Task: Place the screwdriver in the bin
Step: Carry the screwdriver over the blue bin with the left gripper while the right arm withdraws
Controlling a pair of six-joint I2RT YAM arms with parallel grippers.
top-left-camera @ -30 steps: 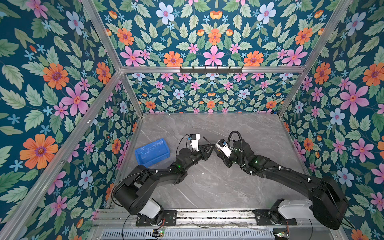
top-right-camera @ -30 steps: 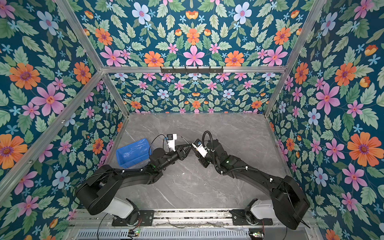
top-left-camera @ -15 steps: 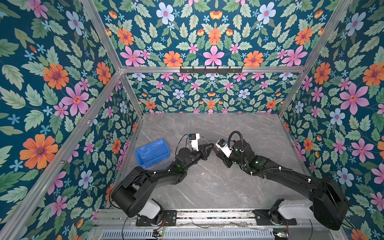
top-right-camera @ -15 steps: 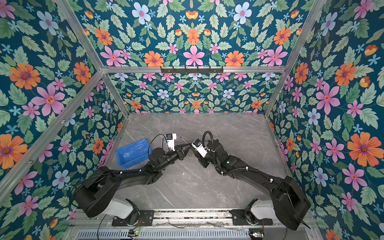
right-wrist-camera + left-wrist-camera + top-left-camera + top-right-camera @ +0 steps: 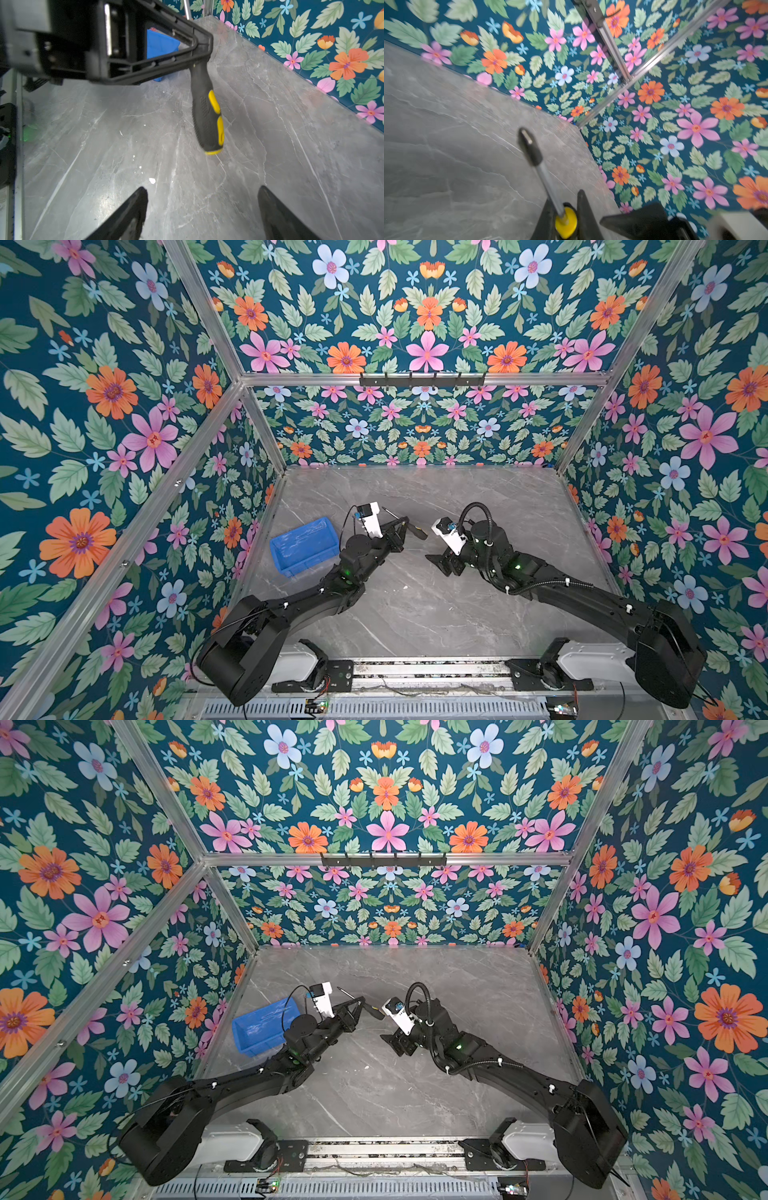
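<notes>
**Screwdriver pinched in my left jaws, above the table**

My left gripper (image 5: 402,526) is clamped on the screwdriver (image 5: 205,116) near the handle's front, held clear of the grey table (image 5: 415,605). My right gripper (image 5: 202,209) stands spread and empty. The bin (image 5: 303,545) sits beside my left arm; in my right wrist view only a blue sliver shows

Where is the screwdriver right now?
In both top views the screwdriver is up off the table near the middle, pinched in the left gripper, with the blue bin to its left.
</notes>
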